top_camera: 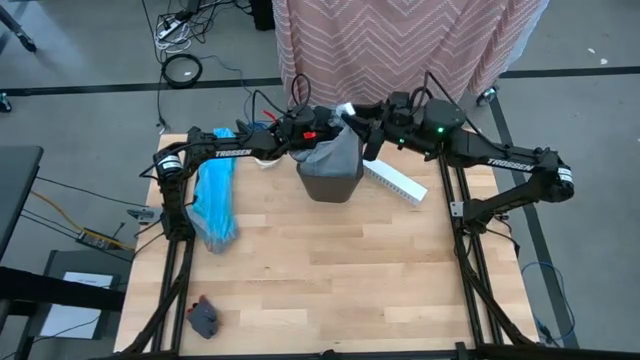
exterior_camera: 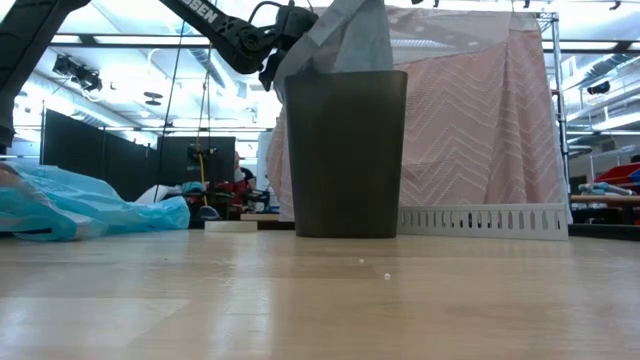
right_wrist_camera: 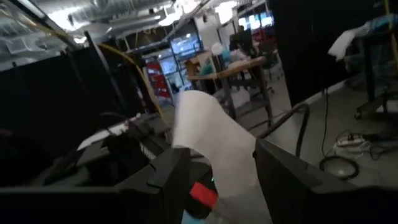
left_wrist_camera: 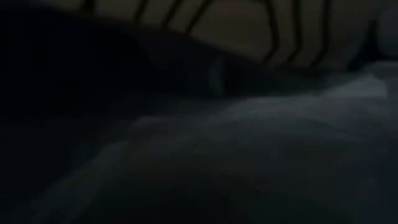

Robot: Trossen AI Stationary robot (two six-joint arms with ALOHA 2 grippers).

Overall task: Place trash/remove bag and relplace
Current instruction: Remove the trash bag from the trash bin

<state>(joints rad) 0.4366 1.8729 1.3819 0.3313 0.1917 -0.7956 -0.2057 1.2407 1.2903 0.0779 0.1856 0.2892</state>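
The turquoise-blue bag (top_camera: 215, 205) is laid lengthwise, near to far, at the table's (top_camera: 330, 270) left. The grey bag (top_camera: 335, 155) is stood upright in the bin (top_camera: 330, 185), clenched by the left gripper (top_camera: 312, 135); one loop handle (right_wrist_camera: 211, 146) is flanked by the right gripper's (top_camera: 362, 125) parted fingers (right_wrist_camera: 163, 180).

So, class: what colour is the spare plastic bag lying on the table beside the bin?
Translucent turquoise-blue bag, clearest in the high view, left of the dark bin.

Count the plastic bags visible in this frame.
2. The grey bag sits in the bin at the table's far middle; the turquoise bag lies along the table's left side. More may be hidden.
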